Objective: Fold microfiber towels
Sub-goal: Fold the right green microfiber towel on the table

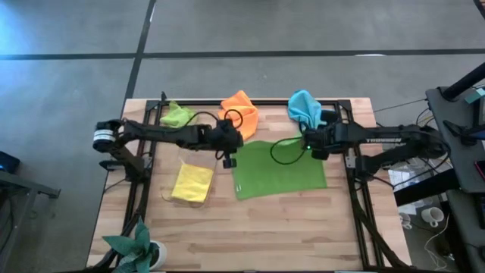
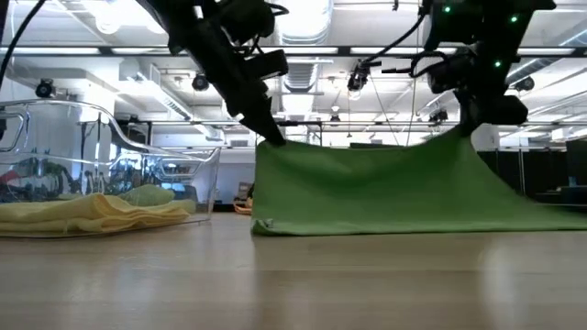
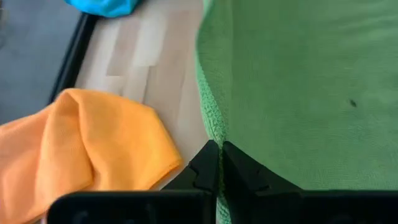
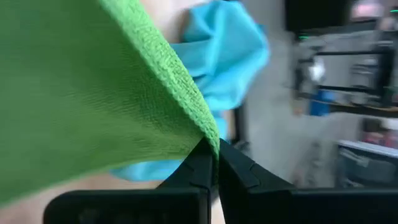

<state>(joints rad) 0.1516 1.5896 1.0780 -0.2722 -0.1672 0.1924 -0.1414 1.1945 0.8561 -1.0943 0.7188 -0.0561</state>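
Both claws are pinching the darker green square microfiber towel (image 1: 279,169) at frame centre: left gripper (image 1: 228,157) and right gripper (image 1: 312,145) clamped on its far corners, lifting; next, probably carrying them forward together.

A: In the left wrist view, the darker green towel (image 3: 298,87) ran off the picture's edges, so its far corners could not be seen. Only a sliver of the light blue towel (image 3: 106,6) showed.

B: The orange towel (image 3: 74,149) was cut there too. In the low view, the yellow towel (image 2: 92,213) was clipped at the edge, and both arms left through the top.

A: From above, the plant (image 1: 135,246) was cropped, and the lime green towel (image 1: 176,115) lay partly under the left arm.

B: In the right wrist view, the room behind the towels was blurred.
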